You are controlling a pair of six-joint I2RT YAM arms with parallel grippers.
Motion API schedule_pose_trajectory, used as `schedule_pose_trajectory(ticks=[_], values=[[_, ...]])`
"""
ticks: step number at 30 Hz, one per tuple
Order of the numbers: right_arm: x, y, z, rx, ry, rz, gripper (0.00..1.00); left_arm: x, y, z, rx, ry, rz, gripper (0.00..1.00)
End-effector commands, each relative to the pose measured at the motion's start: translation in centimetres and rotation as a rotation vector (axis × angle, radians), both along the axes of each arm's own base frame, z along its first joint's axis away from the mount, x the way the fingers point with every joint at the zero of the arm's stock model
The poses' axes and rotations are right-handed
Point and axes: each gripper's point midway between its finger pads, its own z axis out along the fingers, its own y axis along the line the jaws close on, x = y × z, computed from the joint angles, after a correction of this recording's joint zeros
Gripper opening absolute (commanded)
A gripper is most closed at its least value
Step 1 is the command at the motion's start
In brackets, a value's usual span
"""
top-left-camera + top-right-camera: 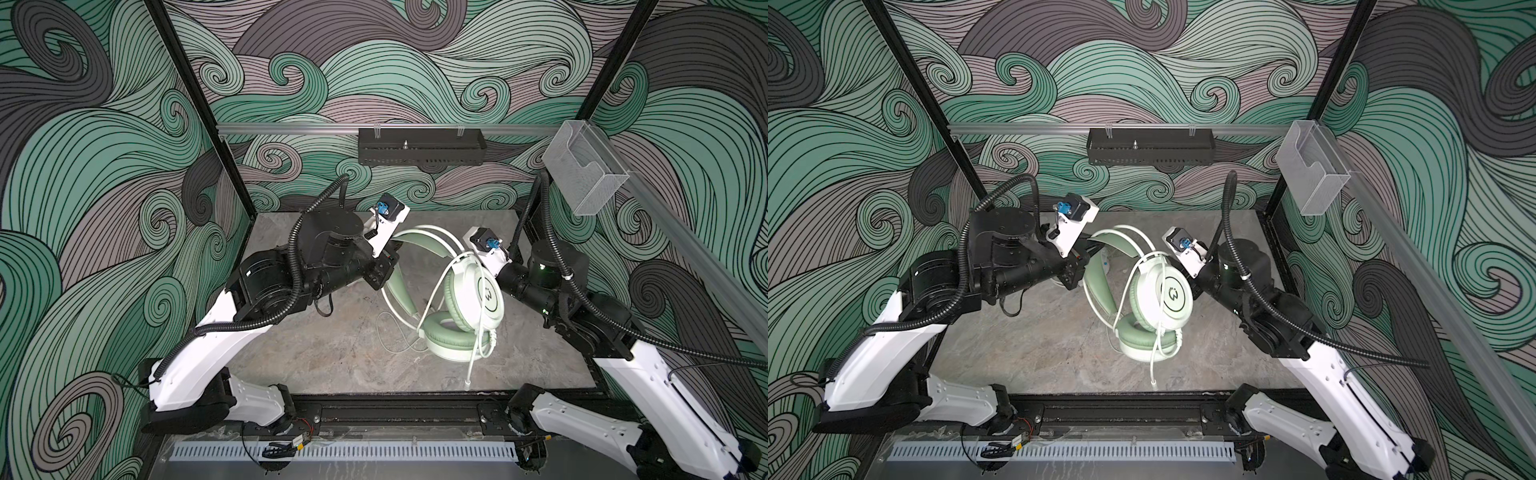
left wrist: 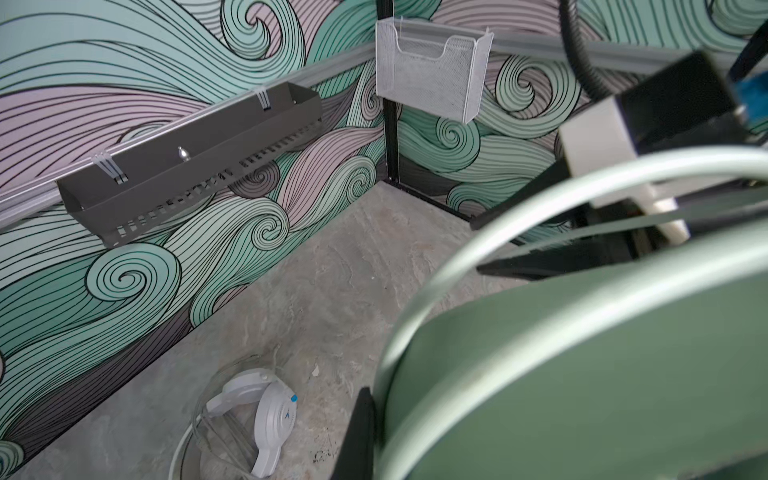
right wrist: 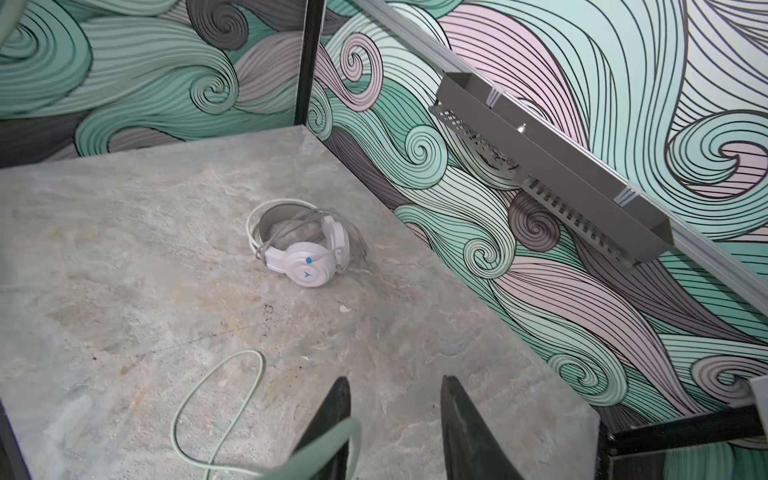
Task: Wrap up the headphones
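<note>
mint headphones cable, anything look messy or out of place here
Yes. The cable hangs in slack loops over the mint headphones rather than wound snugly, and its plug dangles near the table's front edge. The left gripper grips the headband, leaving them tilted.

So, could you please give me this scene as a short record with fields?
mint headphones: held by the headband
left gripper: shut on the headband
right gripper: fingers apart, empty, beside the mint headphones
cable: partly looped over the mint headphones, end hanging down
white headphones: lying on the table, behind, untouched
</note>
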Motion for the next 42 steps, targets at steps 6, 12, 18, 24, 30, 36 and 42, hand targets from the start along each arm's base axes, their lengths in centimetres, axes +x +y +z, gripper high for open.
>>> schedule_pose_trajectory(ticks=[6,12,18,24,30,36,42], values=[[-0.8,2.0,2.1,0.303,-0.022,0.118,0.42,-1.1,-0.1,8.3,-0.28,-0.054,-0.036,0.0],[-0.9,2.2,0.6,0.387,0.035,0.144,0.4,0.3,-0.4,10.2,-0.364,-0.043,0.032,0.0],[-1.2,2.7,-1.9,0.401,0.099,0.179,0.35,1.3,-0.7,11.8,-0.467,-0.026,0.074,0.0],[-1.3,2.6,-4.4,0.42,0.154,0.168,0.29,2.4,0.0,12.3,-0.512,-0.03,0.144,0.0],[-1.1,3.1,-7.1,0.461,0.23,0.169,0.22,3.5,0.6,12.8,-0.564,-0.022,0.192,0.0],[-0.8,3.4,-9.3,0.507,0.302,0.162,0.1,4.6,1.5,13.2,-0.615,-0.02,0.244,0.0],[-0.5,4.4,-10.3,0.52,0.356,0.193,0.0,5.2,2.1,13.3,-0.64,-0.016,0.271,0.0]])
